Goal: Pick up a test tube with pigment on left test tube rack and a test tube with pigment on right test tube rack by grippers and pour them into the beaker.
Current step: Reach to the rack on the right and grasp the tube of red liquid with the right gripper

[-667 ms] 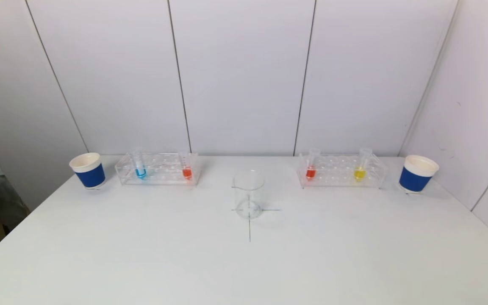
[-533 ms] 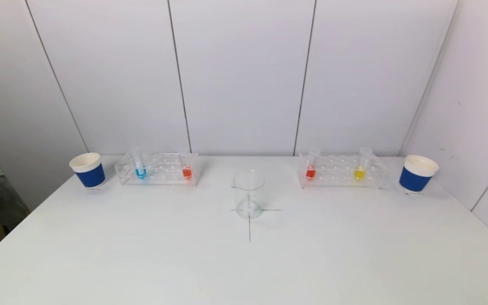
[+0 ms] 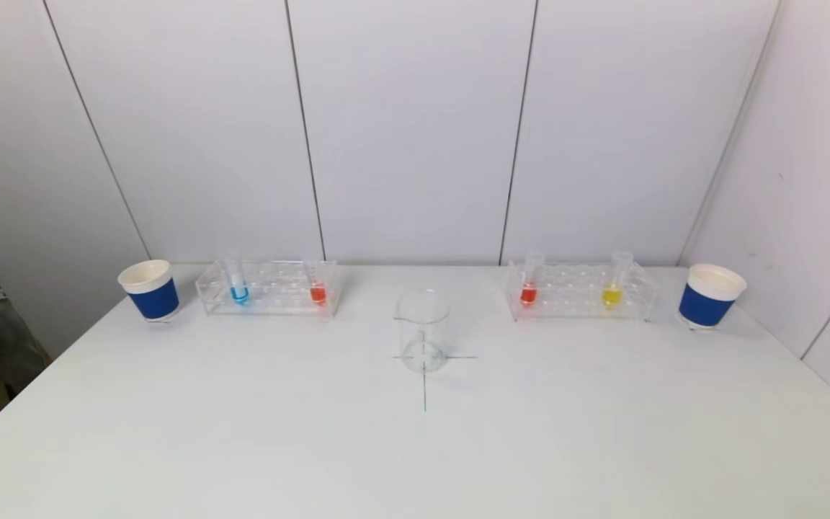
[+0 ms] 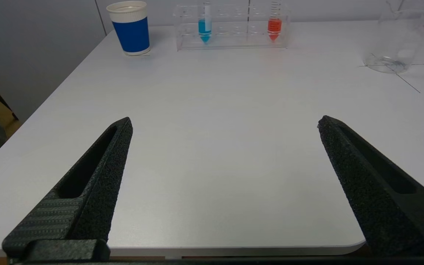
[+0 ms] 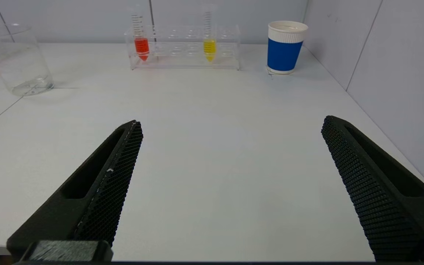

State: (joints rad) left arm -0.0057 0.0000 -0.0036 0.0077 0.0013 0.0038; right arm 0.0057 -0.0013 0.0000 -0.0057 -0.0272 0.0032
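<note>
A clear left rack (image 3: 271,288) at the back left holds a blue-pigment tube (image 3: 238,282) and an orange-red tube (image 3: 318,285). A clear right rack (image 3: 579,290) at the back right holds a red tube (image 3: 529,284) and a yellow tube (image 3: 612,285). An empty glass beaker (image 3: 423,330) stands between them on a cross mark. Neither gripper shows in the head view. My left gripper (image 4: 223,123) is open and empty at the table's near edge, far from the left rack (image 4: 230,27). My right gripper (image 5: 231,123) is open and empty, far from the right rack (image 5: 184,46).
A blue paper cup with a white rim (image 3: 149,290) stands left of the left rack, and another (image 3: 710,295) right of the right rack. White wall panels close the back and the right side. The white table (image 3: 415,447) runs to my front edge.
</note>
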